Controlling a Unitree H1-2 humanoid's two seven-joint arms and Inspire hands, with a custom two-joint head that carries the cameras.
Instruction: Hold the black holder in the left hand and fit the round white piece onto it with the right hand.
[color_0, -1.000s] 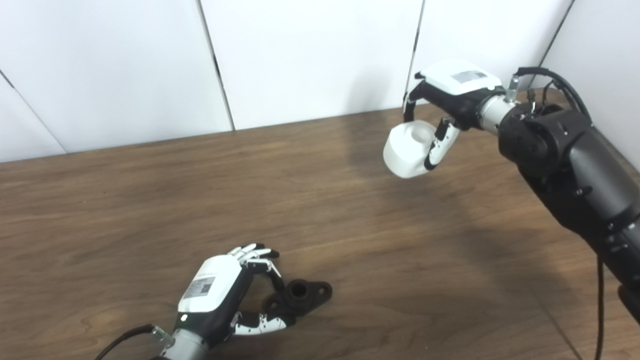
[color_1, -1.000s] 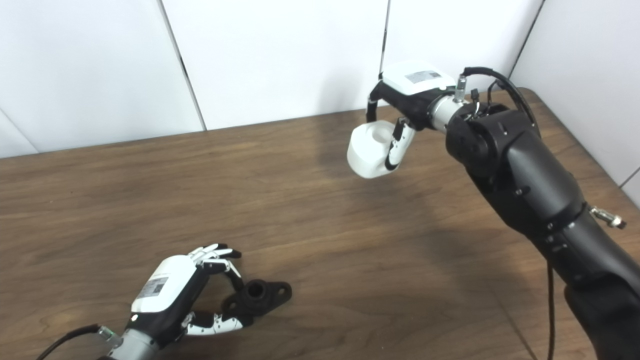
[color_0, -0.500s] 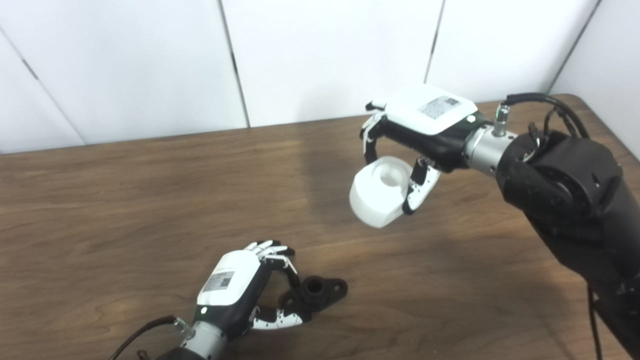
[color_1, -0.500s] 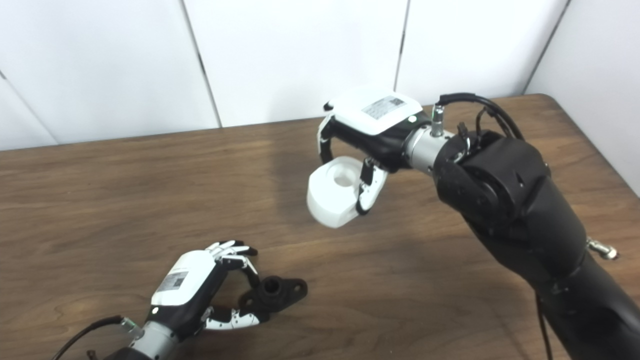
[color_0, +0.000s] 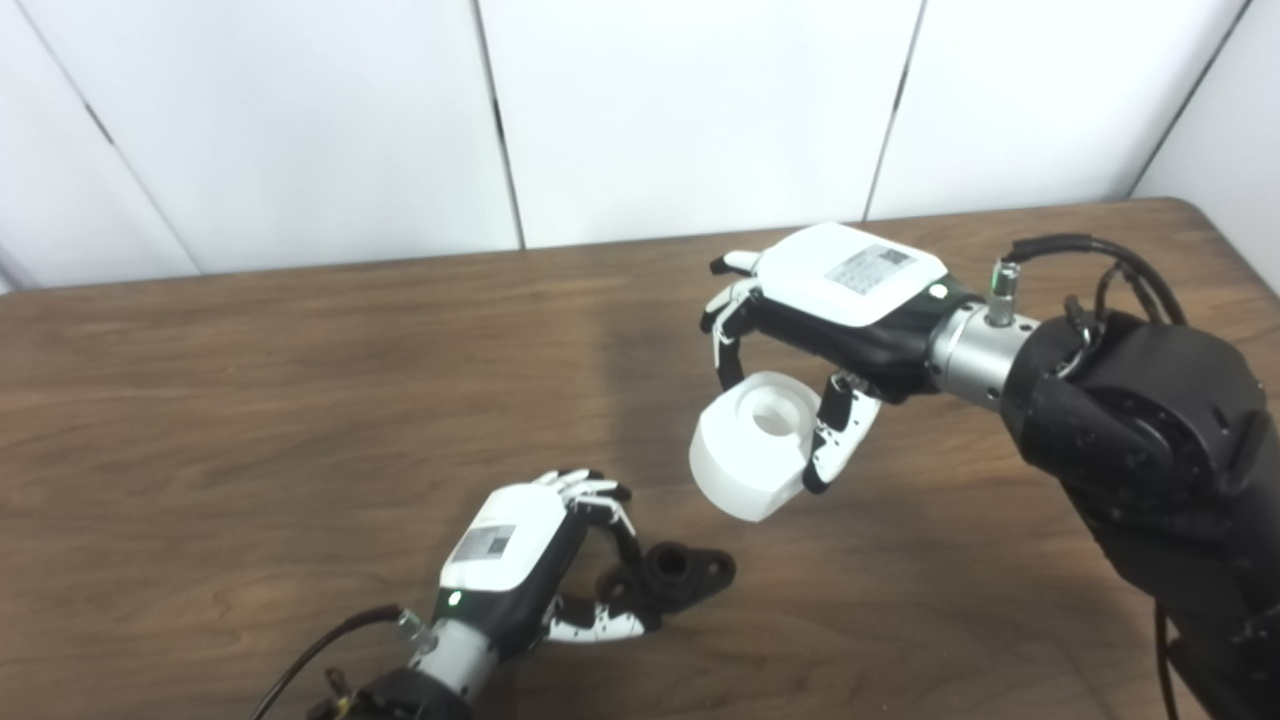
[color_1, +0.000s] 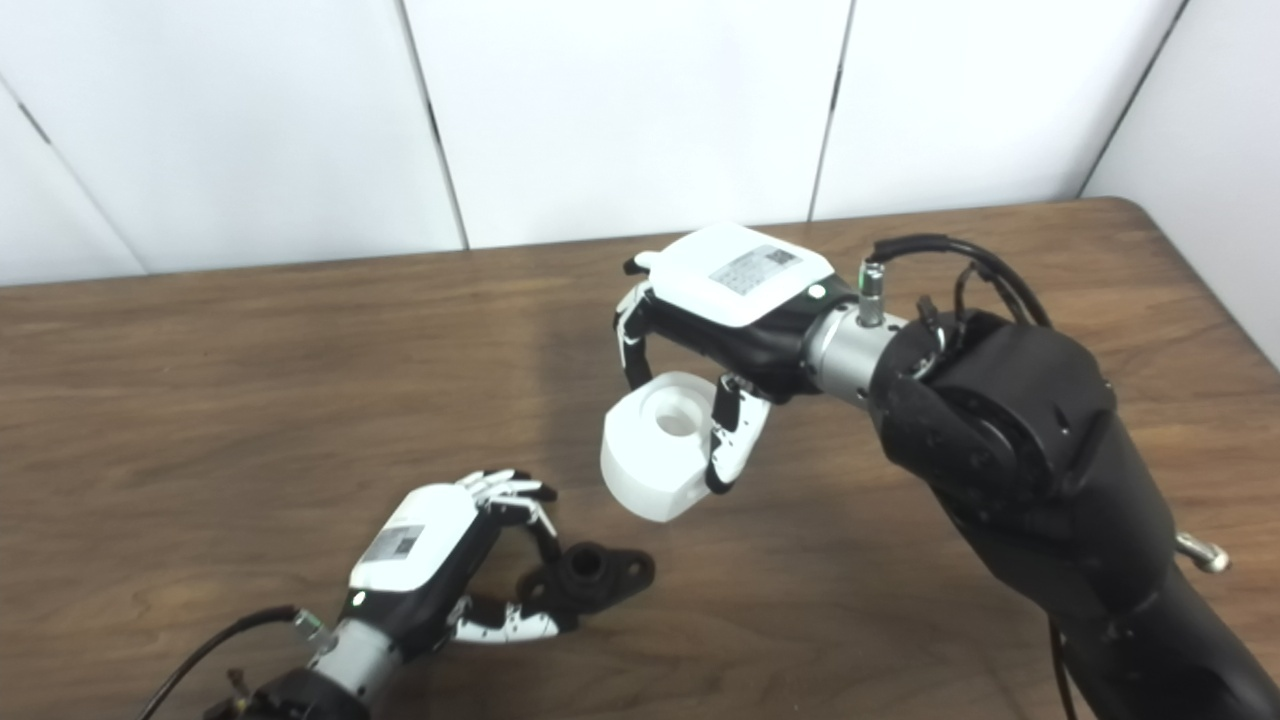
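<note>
Black holder (color_0: 680, 575), flanged, pinched by left hand (color_0: 520, 555); right hand (color_0: 830, 310) grips smooth round white piece (color_0: 750, 445).

**A bare robot test bench in a lab-like room**

A dark wood-grain table (color_0: 300, 380) fills the view, its far edge running along plain white wall panels (color_0: 690, 110) split by thin dark seams. At the worktop's far right corner a second white wall (color_1: 1200, 150) meets the first. No household or shop furnishings show.
</note>
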